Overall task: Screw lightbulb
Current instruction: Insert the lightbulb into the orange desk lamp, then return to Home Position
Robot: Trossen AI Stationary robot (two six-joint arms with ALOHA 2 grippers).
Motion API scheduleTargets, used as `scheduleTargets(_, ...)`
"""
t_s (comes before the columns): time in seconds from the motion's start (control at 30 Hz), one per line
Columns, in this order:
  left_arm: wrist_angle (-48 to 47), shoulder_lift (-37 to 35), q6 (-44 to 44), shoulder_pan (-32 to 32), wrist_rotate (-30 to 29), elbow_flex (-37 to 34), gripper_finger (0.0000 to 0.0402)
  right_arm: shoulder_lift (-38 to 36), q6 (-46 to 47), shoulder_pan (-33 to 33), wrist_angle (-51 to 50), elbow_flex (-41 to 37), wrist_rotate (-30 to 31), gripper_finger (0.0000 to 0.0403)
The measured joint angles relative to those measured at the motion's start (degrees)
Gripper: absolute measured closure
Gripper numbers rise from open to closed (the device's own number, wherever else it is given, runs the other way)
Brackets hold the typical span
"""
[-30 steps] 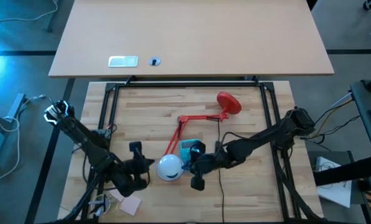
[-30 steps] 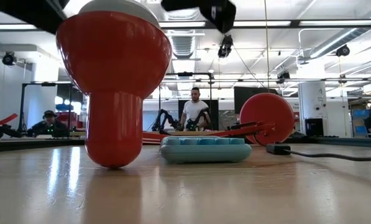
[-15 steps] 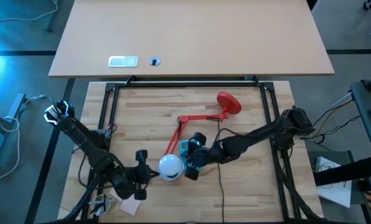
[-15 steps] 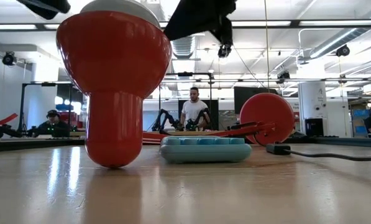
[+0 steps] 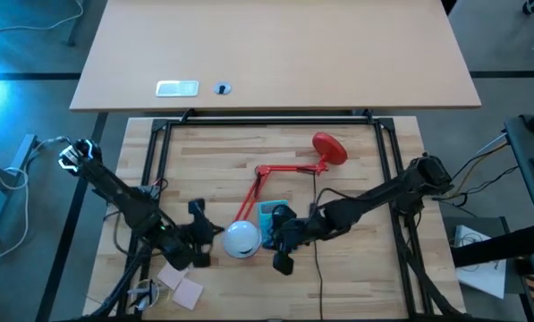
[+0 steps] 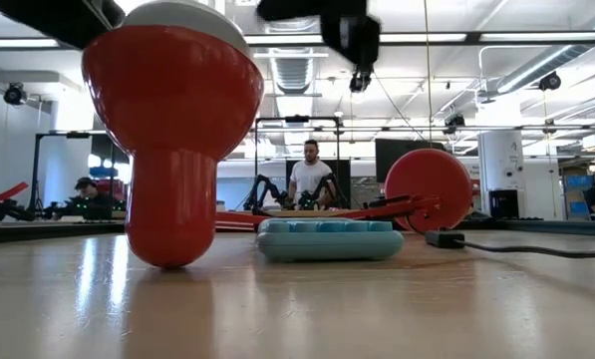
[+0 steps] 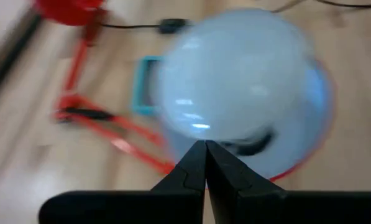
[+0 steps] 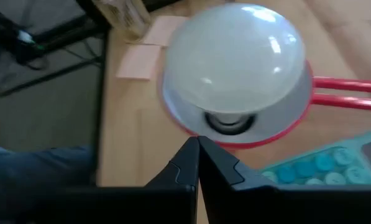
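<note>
While people (image 6: 310, 179) stand behind, wood table (image 5: 356, 161) (pale planks) bears lamp (image 6: 172, 150).

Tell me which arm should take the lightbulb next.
Right, narrowly. Both grippers flank the red shade with fingers shut, so either must open first. The right gripper sits close beside the shade, and its wrist view shows the lightbulb above the dark socket. The left gripper is about as near.

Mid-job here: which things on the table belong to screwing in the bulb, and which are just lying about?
Job: small white pear-shaped lightbulb; red desk lamp with round shade; left gripper and right gripper, both shut beside the shade.
Lying about: teal calculator; pink paper notes.
</note>
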Motion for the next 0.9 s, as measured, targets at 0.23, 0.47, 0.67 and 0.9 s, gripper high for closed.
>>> scheduleTargets(0.23,-3.23,-10.95,1.29,-0.28,-1.94,-0.65,0.0401,-6.68,-3.55,-0.04,-4.90,-0.56,5.90,0.0401)
scheduleTargets(0.47,21.12,-22.96,16.27,1.52,6.61,-12.80,0.0401,-20.89,-12.07,-4.52,-4.64,-10.46,8.45,0.0401)
scheduleTargets(0.67,33.13,-34.35,23.48,10.27,12.79,-23.22,0.0401,-33.75,-18.23,-10.31,6.32,-24.88,3.23,0.0401)
scheduleTargets(0.9,36.26,-38.64,28.45,35.20,37.11,-25.09,0.0401,-48.89,-23.12,-17.97,8.60,-34.49,5.28,0.0401)
